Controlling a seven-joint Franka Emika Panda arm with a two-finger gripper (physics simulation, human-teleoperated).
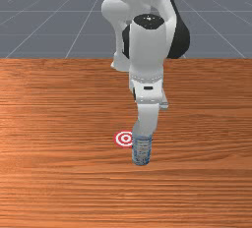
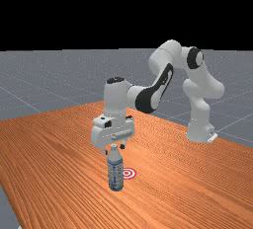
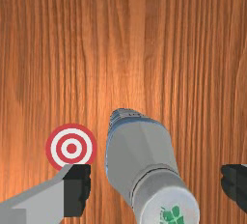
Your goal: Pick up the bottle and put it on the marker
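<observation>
In the far view my gripper (image 2: 114, 149) is just above the upright bottle (image 2: 115, 172), its fingertips to either side of the cap. The wrist view has the gripper (image 3: 155, 187) open, the bottle (image 3: 140, 150) with its pale cap between the fingers and a gap on each side. The red-and-white round marker (image 3: 71, 148) lies flat beside the bottle, near one fingertip. In the front view the bottle's clear, blue-tinted body (image 1: 141, 151) is below the hand, partly overlapping the marker (image 1: 123, 138) on its left; the hand hides the bottle's top.
The wooden table (image 1: 59, 124) extends around the bottle and marker. In the far view the arm's base (image 2: 199, 129) stands at the right, and the forearm spans from there above the table.
</observation>
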